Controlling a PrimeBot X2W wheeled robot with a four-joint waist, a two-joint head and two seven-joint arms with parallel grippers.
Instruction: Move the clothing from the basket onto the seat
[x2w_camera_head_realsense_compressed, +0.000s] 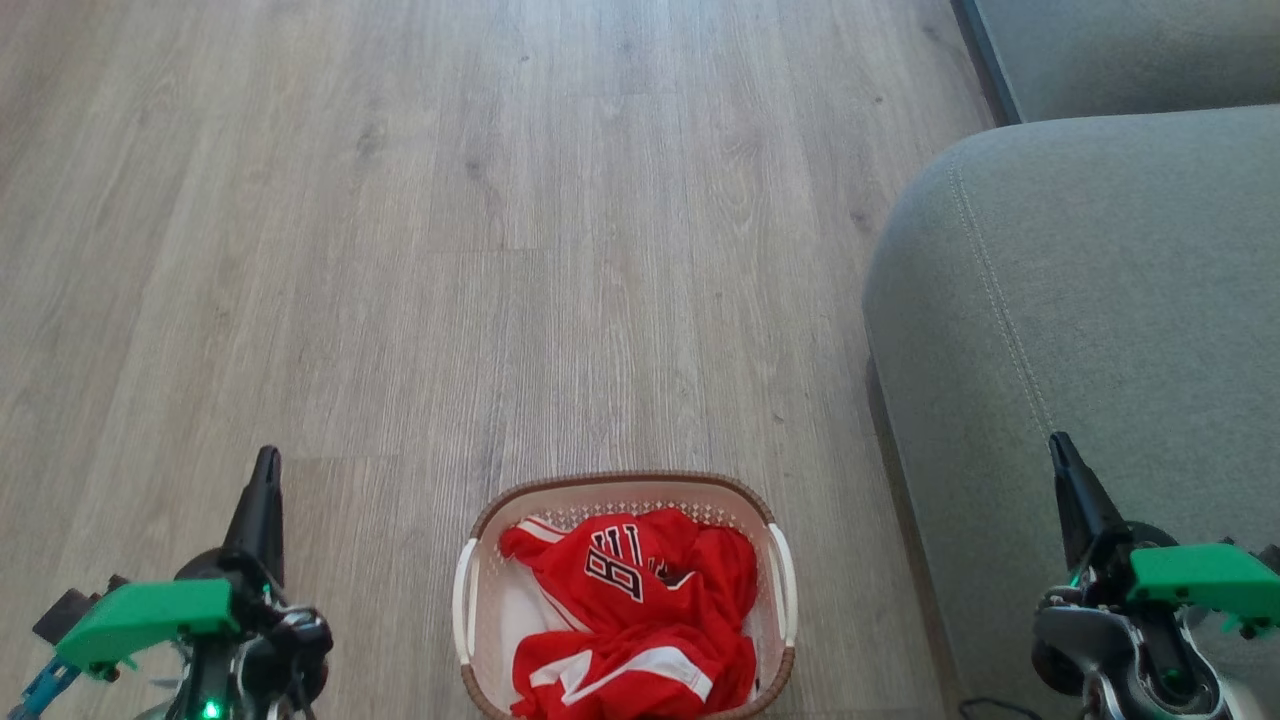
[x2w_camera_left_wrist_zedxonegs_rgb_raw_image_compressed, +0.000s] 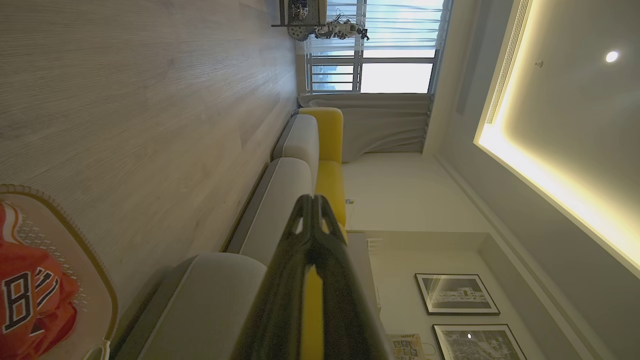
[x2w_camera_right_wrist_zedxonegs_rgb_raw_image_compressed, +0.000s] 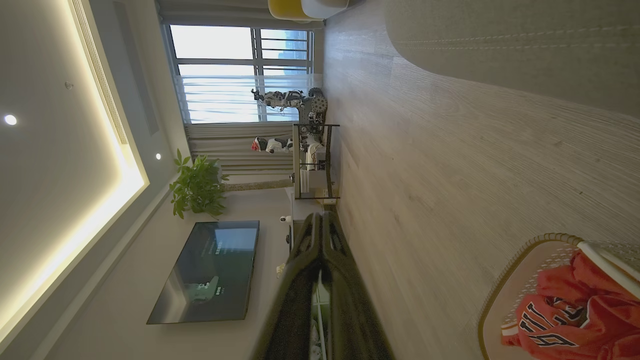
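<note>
Head view, bottom centre: bright red sports clothing untouched in white perforated plastic basket; left gripper, right gripper pinched empty, so open and descend next.

Pale wood-plank floor, the brown-rimmed white basket on it near the grey-green seat

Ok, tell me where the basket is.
In the head view the basket sits on the floor at bottom centre, left of the seat, holding the clothing.
</note>
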